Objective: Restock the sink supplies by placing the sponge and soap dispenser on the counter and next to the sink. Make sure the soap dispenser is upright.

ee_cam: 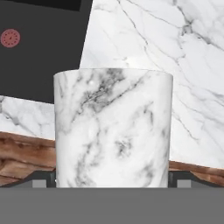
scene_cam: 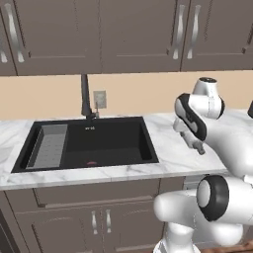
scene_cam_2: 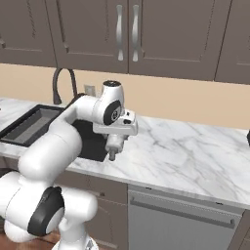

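Soap dispenser (ee_cam: pixel 113 127): sitting at centre of hand view, over counter (ee_cam: pixel 192 65), sink (ee_cam: pixel 39 57) lying upper left. Straddling it: gripper (scene_cam_2: pixel 113 152), jaws closed on its sides, holding it. Advisable: turning the bottle upright, travelling straight, avoiding any sideways nudging.

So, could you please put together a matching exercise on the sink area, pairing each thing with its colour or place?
Things:
1. sink
2. ribbed tray
3. faucet
4. counter

Descriptions:
A. white with grey veins
B. grey, at the basin's left end
C. black, recessed
D. tall, dark, standing behind the basin

Pairs: 1-C, 2-B, 3-D, 4-A
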